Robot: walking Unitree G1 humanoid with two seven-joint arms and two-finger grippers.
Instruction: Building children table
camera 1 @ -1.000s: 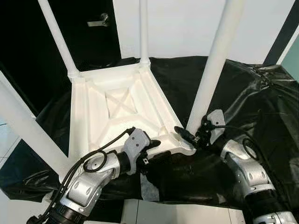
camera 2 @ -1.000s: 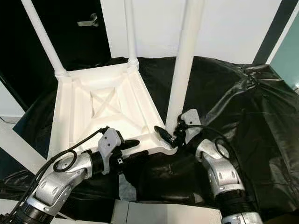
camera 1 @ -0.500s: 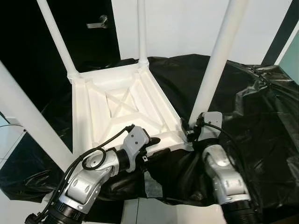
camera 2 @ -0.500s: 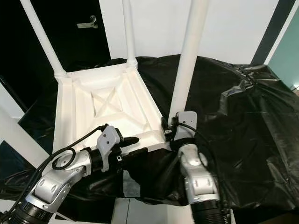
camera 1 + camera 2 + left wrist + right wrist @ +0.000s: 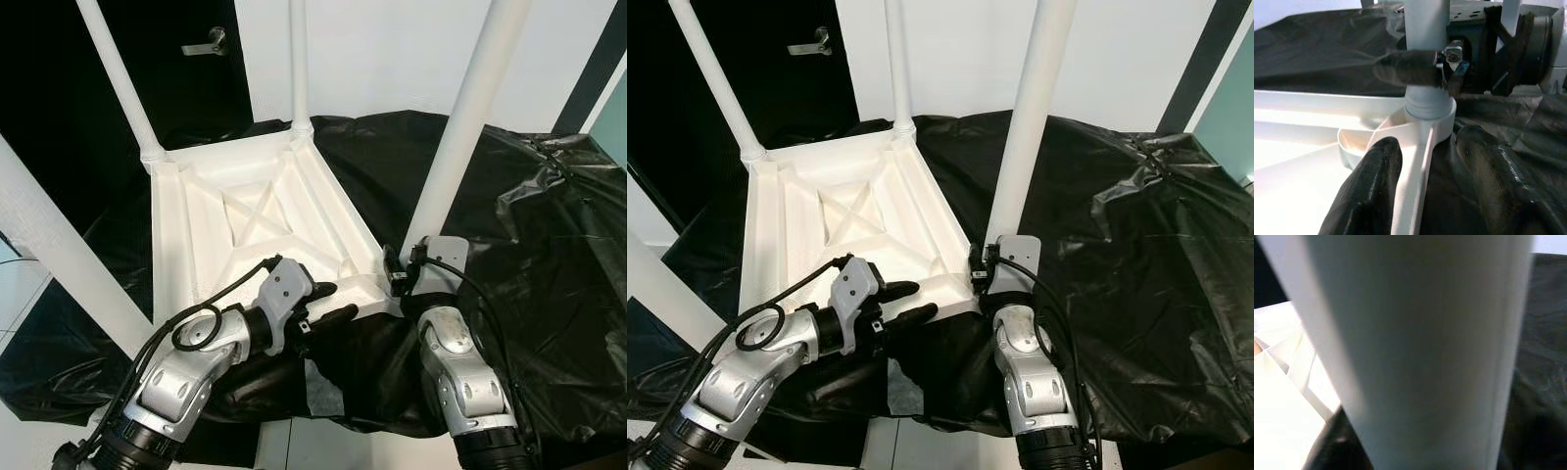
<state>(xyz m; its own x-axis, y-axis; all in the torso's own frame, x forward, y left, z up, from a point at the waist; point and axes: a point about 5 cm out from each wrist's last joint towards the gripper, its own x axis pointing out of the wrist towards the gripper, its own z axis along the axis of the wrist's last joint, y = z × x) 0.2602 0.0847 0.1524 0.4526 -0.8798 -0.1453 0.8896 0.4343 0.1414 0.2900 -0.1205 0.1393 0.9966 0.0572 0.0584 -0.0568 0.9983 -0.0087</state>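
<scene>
Here a white children's table [image 5: 245,230] lies upside down on a surface covered with black plastic sheeting [image 5: 529,225], its ribbed underside facing up and its white legs rising from the corners. The far-left leg [image 5: 122,88] and the far-right leg [image 5: 299,64] stand at the far edge, and a near-left leg [image 5: 59,255] slants up at the sheeting's near left edge.

The left gripper [image 5: 333,304] reaches along the table's near edge, fingers apart: the upper finger [image 5: 1369,191] lies on the inside of the white rim and the lower one [image 5: 1493,171] on the outside over the black plastic, so the rim passes between them without a clear clamp.

The right gripper [image 5: 977,272] sits at the table's near right corner, against the foot of the near-right leg [image 5: 460,127]. In the left wrist view one black finger [image 5: 1405,68] crosses that leg just above its socket collar [image 5: 1430,105]. The fingers appear to be closed around the leg, though the other finger is hidden behind it. The right wrist view is blurred, with the white leg [image 5: 1415,342] right up against the lens.
</scene>
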